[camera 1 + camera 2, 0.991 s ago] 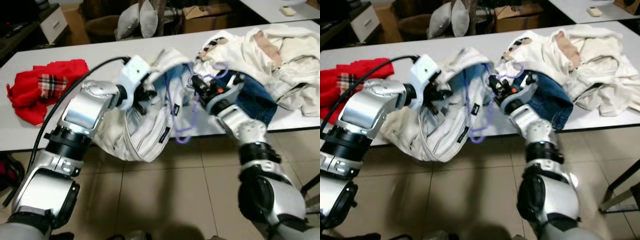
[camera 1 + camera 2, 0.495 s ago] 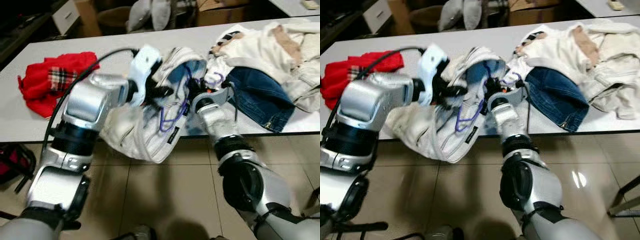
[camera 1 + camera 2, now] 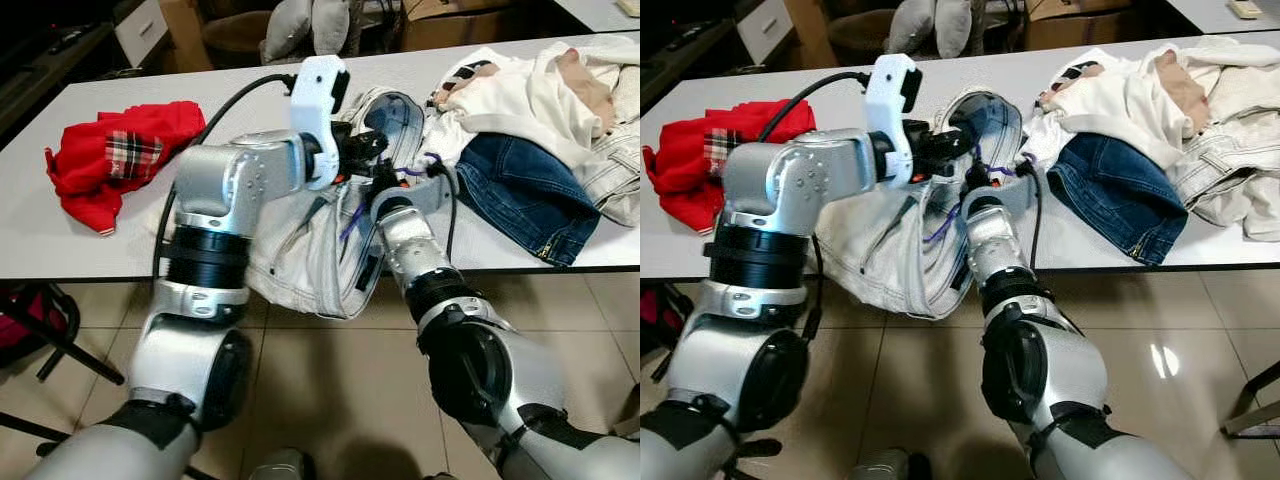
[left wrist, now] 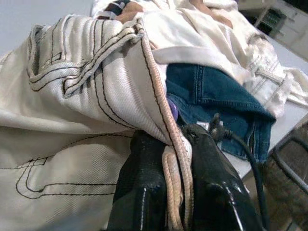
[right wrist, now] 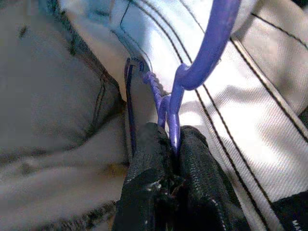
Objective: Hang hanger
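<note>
Table (image 3: pixel 90 250): long white top; all places below are given relative to it.
Jacket (image 3: pixel 310 250): cream denim with dark stitching, lying at the table's near edge, its lower part draped over that edge toward the tiled floor (image 3: pixel 330 390).
Left gripper (image 4: pixel 166 159): above the table's near half, its 2 black fingers (image 4: pixel 144 183) pinched tight on the jacket's seamed edge, holding that edge up.
Hanger (image 5: pixel 202 62): purple, thin, inside the lifted jacket opening above the table's near edge; in the left eye view a purple strand (image 3: pixel 350 222) shows against the cloth.
Right gripper (image 5: pixel 173 159): at the table's near edge, reaching into the jacket, its 2 fingers clamped on the hanger.
Red garment (image 3: pixel 120 155): crumpled on the table's left end, a plaid patch showing.
Blue jeans (image 3: pixel 520 195): folded on the table's right part, just beside the jacket.
Pale clothes (image 3: pixel 540 85): heaped at the table's far right, partly over the jeans.
Grey cushions (image 3: pixel 310 25): beyond the table's far side.
</note>
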